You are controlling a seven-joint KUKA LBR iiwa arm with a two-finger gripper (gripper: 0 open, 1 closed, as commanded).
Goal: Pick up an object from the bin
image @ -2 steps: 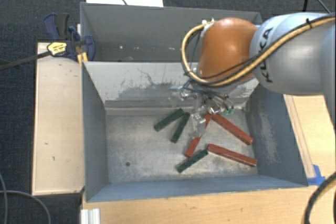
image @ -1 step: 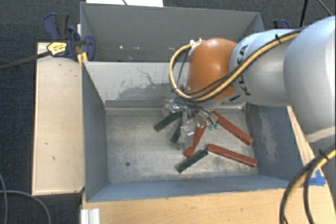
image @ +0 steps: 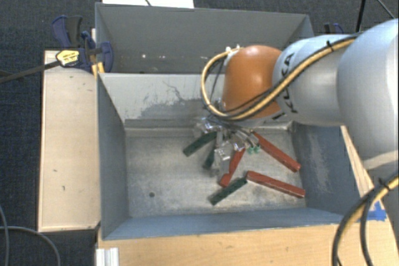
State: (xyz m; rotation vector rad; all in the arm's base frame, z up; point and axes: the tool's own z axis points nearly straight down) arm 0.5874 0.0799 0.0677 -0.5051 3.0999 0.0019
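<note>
Roughly three red sticks (image: 275, 184), three green sticks (image: 227, 190), tool (image: 224, 145) above

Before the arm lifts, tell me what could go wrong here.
1. The hand sits over a crossed heap of red and green sticks; lifting may drag up two, or let one slip out.
2. The orange wrist cover hides the contact point, so a bad grip could go unnoticed.
</note>
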